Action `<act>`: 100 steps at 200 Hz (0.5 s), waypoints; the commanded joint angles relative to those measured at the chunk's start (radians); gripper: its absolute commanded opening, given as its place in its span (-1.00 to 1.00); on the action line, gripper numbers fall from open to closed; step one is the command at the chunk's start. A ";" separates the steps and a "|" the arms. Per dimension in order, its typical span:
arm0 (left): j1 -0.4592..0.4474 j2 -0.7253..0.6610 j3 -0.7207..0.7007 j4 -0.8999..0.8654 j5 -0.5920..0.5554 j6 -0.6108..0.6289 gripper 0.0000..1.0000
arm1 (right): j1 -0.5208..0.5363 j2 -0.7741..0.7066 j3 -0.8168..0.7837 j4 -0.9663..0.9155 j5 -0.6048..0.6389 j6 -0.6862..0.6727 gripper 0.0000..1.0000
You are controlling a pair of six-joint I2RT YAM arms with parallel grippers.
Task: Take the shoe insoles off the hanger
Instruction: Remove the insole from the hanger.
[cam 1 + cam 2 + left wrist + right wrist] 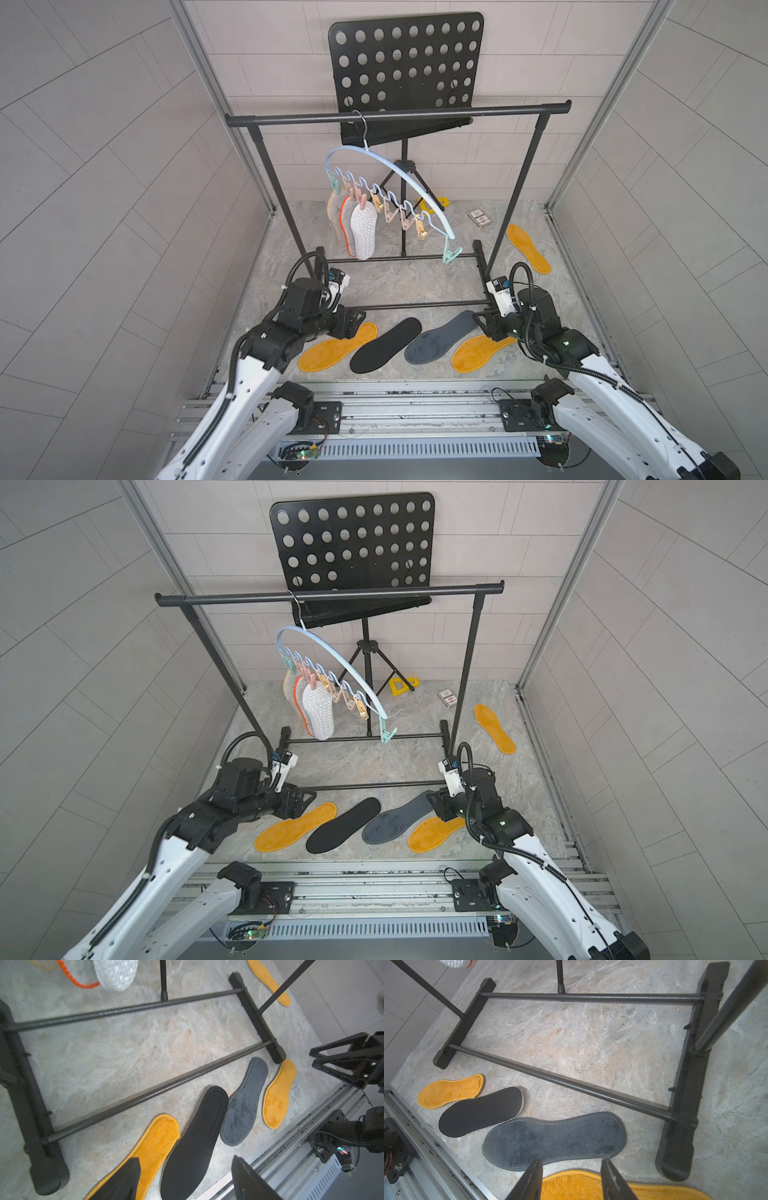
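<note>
Three shoe insoles hang clipped to the pale blue arched plastic hanger [399, 170], toward 11 o'clock in both top views. They are a pale grey dotted pad [363, 232], an orange-edged mesh one [345, 232] and a yellowish fuzzy one [332, 203] half hidden behind. Five more lie flat on the marbled tabletop [415, 282]. Four sit in a row near 6 o'clock: a mustard plush insole [336, 347], a smooth black foam insole [386, 345], a dark grey fleecy insole [440, 336] and a second mustard insole [473, 353]. A third mustard insole [528, 248] lies out at 2 o'clock.

The left pincer [185, 1158] is spread wide and empty above the row. The right pincer [572, 1160] stands apart over the second mustard insole, pinching nothing visible.

The hanger hangs tilted from a thin wire hook on the black metal rack [395, 114]. A tug on a pad without releasing its pastel clip [361, 201] would likely slide the hanger or lift it off the bar. The hanging pads overlap closely, so a grab may catch two at once. They are soft and floppy and may fold or slip. An arm reaching inward could knock the rack's low crossbars.
</note>
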 commanded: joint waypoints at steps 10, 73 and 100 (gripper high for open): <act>-0.006 -0.145 -0.042 0.054 -0.133 -0.013 0.52 | 0.009 0.005 0.019 0.018 -0.020 -0.021 -0.01; -0.008 -0.179 -0.051 0.074 -0.097 -0.009 0.49 | 0.043 0.256 0.031 0.485 -0.253 0.092 0.01; -0.007 -0.179 -0.060 0.090 -0.104 -0.024 0.48 | 0.056 0.533 0.252 0.585 -0.353 0.077 0.08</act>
